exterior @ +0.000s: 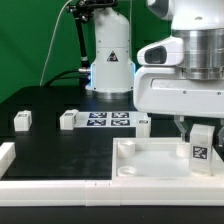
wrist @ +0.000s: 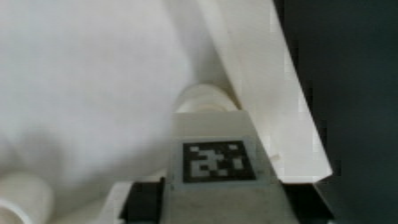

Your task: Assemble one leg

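Green cloth backs a black table (exterior: 60, 145). On the exterior view's right the white tray-like part (exterior: 150, 160) lies at the near edge, and the Panda's gripper (exterior: 200, 128) hangs over it. Farther back the marker board (exterior: 108, 120) lies flat, with one spare leg (exterior: 69, 119) just beside it and another spare leg (exterior: 22, 120) well apart. The fingers are clamped on the leg (exterior: 201, 148), held upright with its tag outward. In the wrist view the leg (wrist: 215, 150) points its long axis down at the tray floor, close beside the raised wall (wrist: 267, 90). The next move likely means letting go of it beside that wall.
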You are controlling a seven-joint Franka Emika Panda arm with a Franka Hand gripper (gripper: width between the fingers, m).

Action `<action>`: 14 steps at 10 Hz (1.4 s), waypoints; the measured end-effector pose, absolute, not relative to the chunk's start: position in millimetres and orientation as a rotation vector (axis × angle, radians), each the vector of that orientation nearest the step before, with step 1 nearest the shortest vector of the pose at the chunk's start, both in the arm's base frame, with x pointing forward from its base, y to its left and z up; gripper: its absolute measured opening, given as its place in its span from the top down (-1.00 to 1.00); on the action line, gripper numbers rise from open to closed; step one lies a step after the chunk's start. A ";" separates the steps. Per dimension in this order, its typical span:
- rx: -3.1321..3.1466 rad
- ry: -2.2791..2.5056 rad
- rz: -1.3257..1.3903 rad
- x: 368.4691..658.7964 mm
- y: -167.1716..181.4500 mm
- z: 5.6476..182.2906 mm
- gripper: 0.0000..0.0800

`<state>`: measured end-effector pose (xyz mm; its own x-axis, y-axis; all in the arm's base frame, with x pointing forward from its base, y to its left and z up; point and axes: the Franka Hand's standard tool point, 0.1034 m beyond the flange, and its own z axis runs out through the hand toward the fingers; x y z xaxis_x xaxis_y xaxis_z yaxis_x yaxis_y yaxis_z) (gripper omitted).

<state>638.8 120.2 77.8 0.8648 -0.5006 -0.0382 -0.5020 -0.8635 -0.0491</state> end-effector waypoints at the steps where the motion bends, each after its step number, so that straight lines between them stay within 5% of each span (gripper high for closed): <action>1: -2.922 0.992 0.042 638.4 120.5 77.7 0.27; 8: -2.505 1.803 0.066 637.7 123.2 76.8 0.27; 10: -2.581 1.689 0.062 637.5 123.6 76.6 -0.35; 14: -2.826 1.221 0.045 638.8 124.1 76.1 -0.61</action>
